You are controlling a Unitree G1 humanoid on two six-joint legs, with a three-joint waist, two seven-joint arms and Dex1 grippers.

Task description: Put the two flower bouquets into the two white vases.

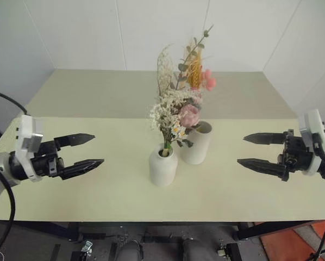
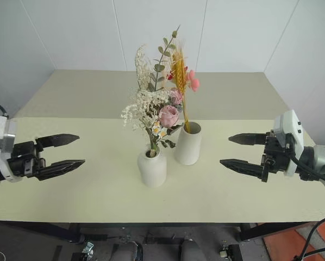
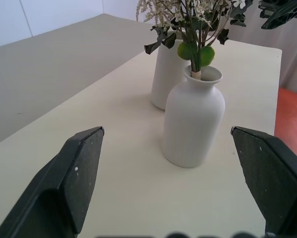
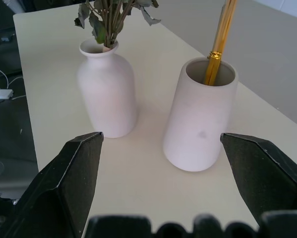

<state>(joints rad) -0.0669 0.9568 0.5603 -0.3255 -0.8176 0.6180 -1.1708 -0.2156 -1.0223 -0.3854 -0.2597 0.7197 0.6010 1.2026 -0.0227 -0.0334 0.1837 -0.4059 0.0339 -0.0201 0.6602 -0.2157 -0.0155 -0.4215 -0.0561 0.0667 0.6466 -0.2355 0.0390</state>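
Both bouquets stand in their vases at the centre of the frame, so I judge the placing done and only the pulling clear left. The bushy bouquet [image 1: 173,111] of cream sprigs, leaves and pink blooms rises from the short bottle-shaped vase [image 1: 163,165], its stems down the narrow neck. Touching or just beside it, a little further back and to the right, the taller tapered vase [image 1: 196,142] holds the thin bouquet [image 1: 197,73] of orange-yellow spikes, leaning on the rim.

The left gripper [image 1: 82,151] sits at the left edge of the frame, well apart from the vases, fingers spread wide and holding nothing. The right gripper [image 1: 260,150] mirrors it at the right edge, equally wide and empty.

If anything remains, it is a retreat; it calls for keeping both arms low and outward, away from the top-heavy blooms, since a knock could tip either vase.

The pale table [image 1: 97,190] is otherwise bare; nothing blocks either arm.
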